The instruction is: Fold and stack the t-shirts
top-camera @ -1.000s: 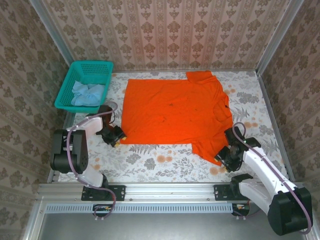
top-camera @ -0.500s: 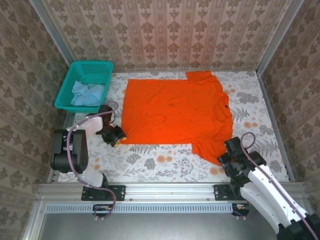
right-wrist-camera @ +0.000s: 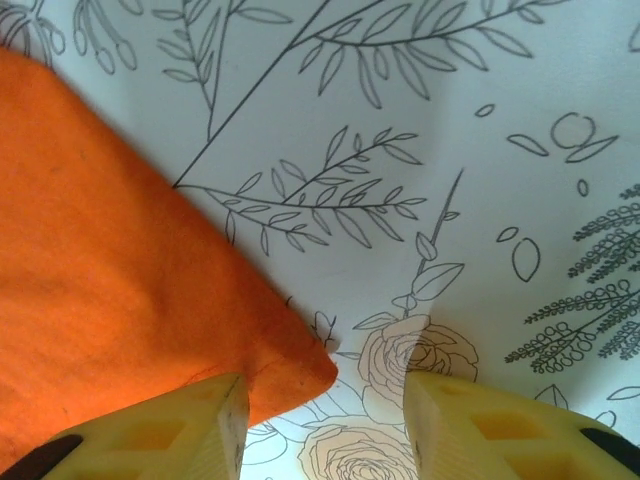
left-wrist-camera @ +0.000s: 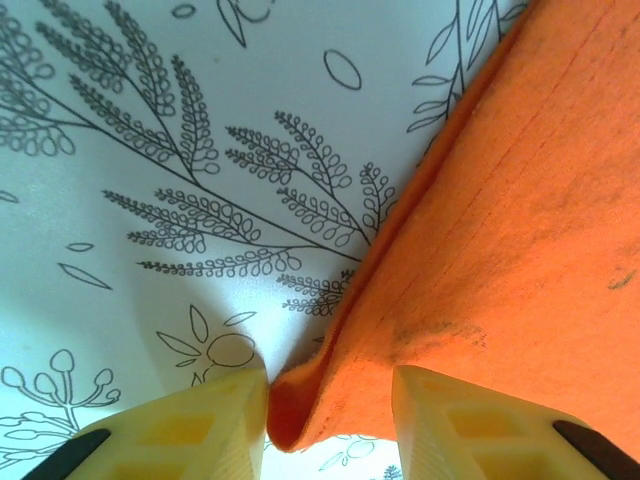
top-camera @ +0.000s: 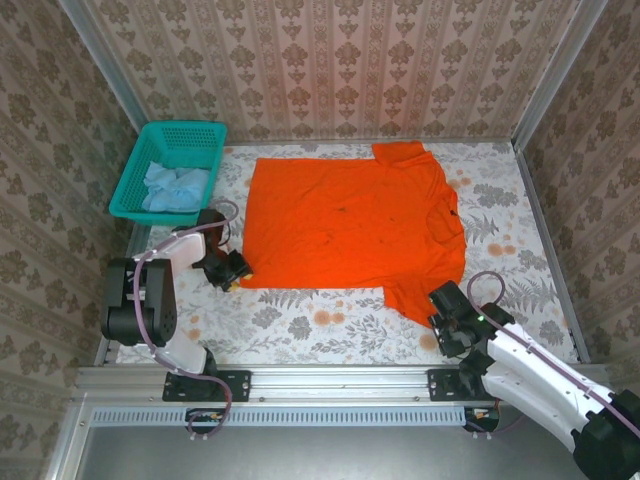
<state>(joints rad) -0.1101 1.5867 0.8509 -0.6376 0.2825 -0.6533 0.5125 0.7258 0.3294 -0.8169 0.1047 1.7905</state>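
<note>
Left gripper [left-wrist-camera: 330, 400] and right gripper [right-wrist-camera: 325, 400] are standing with jaws apart, straddling orange tee [top-camera: 350, 220] corners, seemingly gripping nothing. Advise sliding deeper over the cloth before closing.

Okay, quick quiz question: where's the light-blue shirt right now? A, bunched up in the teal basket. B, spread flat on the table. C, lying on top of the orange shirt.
A: the blue shirt sits crumpled inside the basket, apart from the orange shirt spread on the table.
</note>
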